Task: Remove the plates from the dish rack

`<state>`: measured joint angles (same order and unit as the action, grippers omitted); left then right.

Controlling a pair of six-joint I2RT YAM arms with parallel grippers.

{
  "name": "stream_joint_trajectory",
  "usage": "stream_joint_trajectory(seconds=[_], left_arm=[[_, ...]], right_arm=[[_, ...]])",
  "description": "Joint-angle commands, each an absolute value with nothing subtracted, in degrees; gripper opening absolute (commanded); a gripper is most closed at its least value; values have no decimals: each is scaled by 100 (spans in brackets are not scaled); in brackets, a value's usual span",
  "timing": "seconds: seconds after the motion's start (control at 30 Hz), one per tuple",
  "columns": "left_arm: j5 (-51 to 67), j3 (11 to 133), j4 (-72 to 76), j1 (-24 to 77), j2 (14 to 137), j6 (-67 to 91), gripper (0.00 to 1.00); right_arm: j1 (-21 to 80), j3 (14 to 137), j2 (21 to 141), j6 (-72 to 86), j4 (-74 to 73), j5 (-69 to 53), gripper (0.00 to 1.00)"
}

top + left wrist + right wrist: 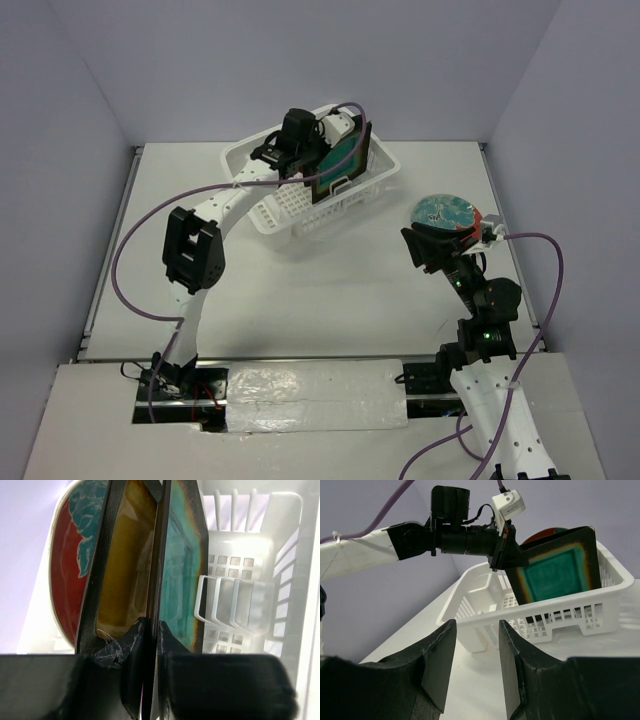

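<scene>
left claw (149, 637) pinched tight on rim of teal square plate (180, 570) in dish rack (287, 550) | amber square plate (120, 555) just beside | right claw (475, 640) parted, holding nothing

Our right gripper (476, 628) holds its two black fingers apart, with nothing between them. Past it we see a white plastic dish rack (572, 614). A square teal plate with a dark rim (555, 575) stands tilted in it, and the left gripper (509, 555) pinches its upper left edge.
</scene>
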<state>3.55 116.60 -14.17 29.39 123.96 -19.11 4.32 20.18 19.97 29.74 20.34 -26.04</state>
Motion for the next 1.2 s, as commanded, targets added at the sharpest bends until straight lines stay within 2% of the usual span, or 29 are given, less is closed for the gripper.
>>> stream_joint_trajectory(seconds=[0.0,0.87,1.17], left_arm=[[334,11768,-1248,3059,11725,-1503,0],[-307,11663,-756,3111,10257,-1310,0],[333,11725,-1274,3260,9248,-256,0]], right_arm=[[448,2092,1995,2953,2162,-2540,47],[448,2145,2276,2936,2162,-2549,46],[448,2460,2478,3190,1908,-2426,46]])
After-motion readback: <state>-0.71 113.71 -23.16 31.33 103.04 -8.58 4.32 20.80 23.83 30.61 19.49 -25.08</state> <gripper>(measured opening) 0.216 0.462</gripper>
